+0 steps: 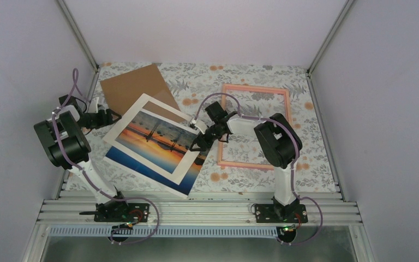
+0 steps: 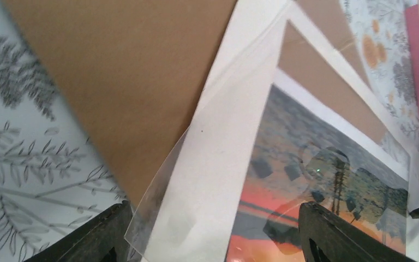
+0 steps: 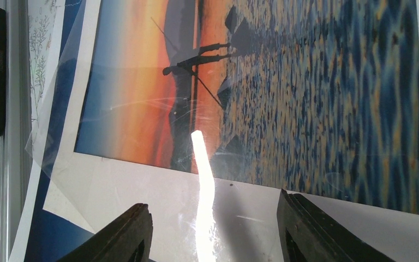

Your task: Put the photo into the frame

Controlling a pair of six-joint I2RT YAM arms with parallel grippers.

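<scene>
The photo [image 1: 158,139] shows a glowing orange sunset band over rippled blue water flecked with gold. Dark silhouettes cross it, and it has a thin white edge. The mat board [image 1: 126,121] lying over it is plain white. The cardboard sheet [image 1: 131,87] is a flat, unpatterned brown. The frame [image 1: 256,88] is pink. The worktop [image 1: 196,76] has a pale cover printed with grey leafy sprigs and small orange flowers. The left arm [image 1: 65,139] and right arm [image 1: 277,143] are black and white, with purple cables [image 1: 76,81].

Overhead looks down; both wrists closely share the photo [image 3: 305,82].
</scene>
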